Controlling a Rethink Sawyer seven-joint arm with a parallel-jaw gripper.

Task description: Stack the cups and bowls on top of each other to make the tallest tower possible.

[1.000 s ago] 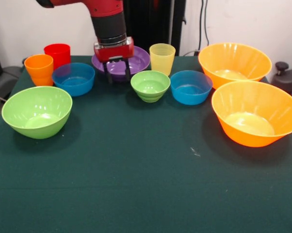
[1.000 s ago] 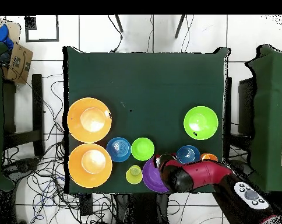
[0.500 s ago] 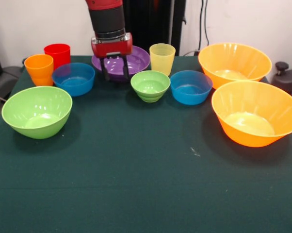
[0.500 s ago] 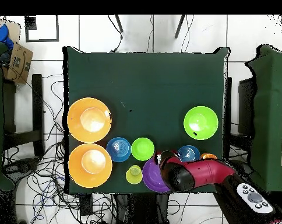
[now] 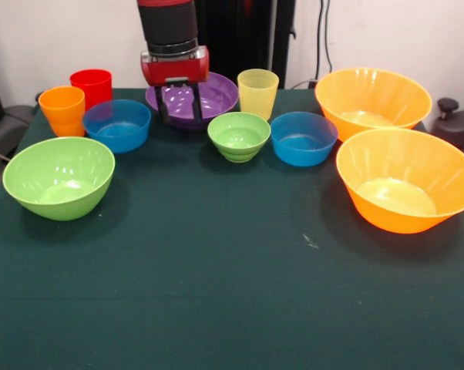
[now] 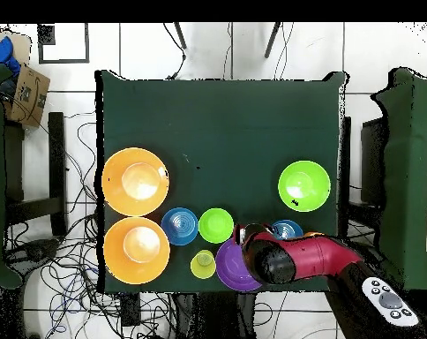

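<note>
The end effector (image 5: 179, 112), fingers spread, hangs over the purple bowl's (image 5: 213, 94) near rim.

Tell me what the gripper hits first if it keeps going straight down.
Probably the purple bowl: the gripper points down with its open fingers over the bowl's near rim, though depth is unclear and it might just meet the table beside it.

Bowls (image 5: 240, 136) crowded far side, near half free

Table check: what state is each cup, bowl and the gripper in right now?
Cups, red, orange, yellow: upright, empty, unstacked.
Purple bowl: upright, behind the gripper.
Other bowls, like the big green one: upright, separate, none stacked.
Gripper: open, holding nothing.
</note>
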